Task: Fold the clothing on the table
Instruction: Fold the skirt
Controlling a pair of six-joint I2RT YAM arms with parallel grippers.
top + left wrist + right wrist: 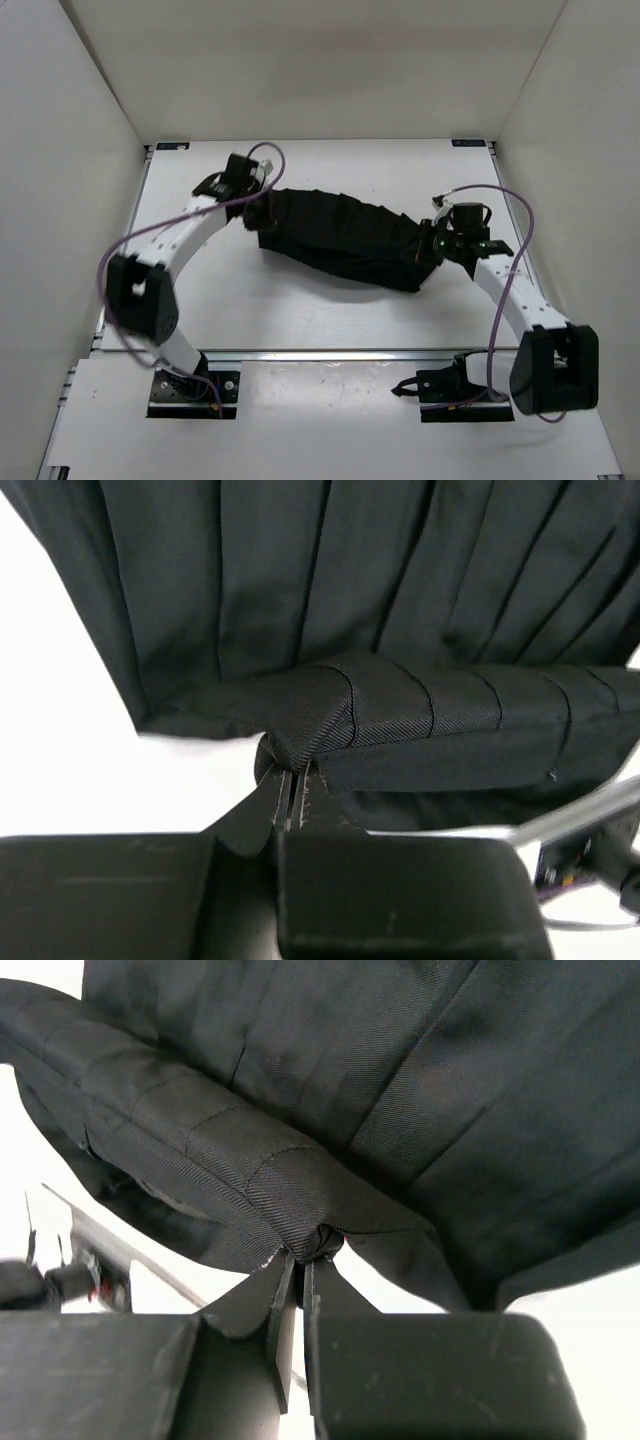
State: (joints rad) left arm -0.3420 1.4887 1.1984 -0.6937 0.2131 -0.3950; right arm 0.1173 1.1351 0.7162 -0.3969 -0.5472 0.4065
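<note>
The clothing (340, 240) is a black pleated garment stretched across the middle of the white table (300, 310), running from upper left to lower right. My left gripper (262, 205) is shut on its left end; in the left wrist view the jaws pinch a corner of the waistband (320, 715) at the gripper (287, 780). My right gripper (432, 245) is shut on the right end, its jaws pinching a bunched corner of the band (300, 1195) at the gripper (305, 1260). The clothing (420, 1090) hangs pleated beyond each grip, lifted off the table there.
White walls (70, 200) enclose the table on the left, back and right. A metal rail (330, 353) runs along the front edge, with the arm bases (190, 390) in front of it. Purple cables (505, 205) loop over both arms.
</note>
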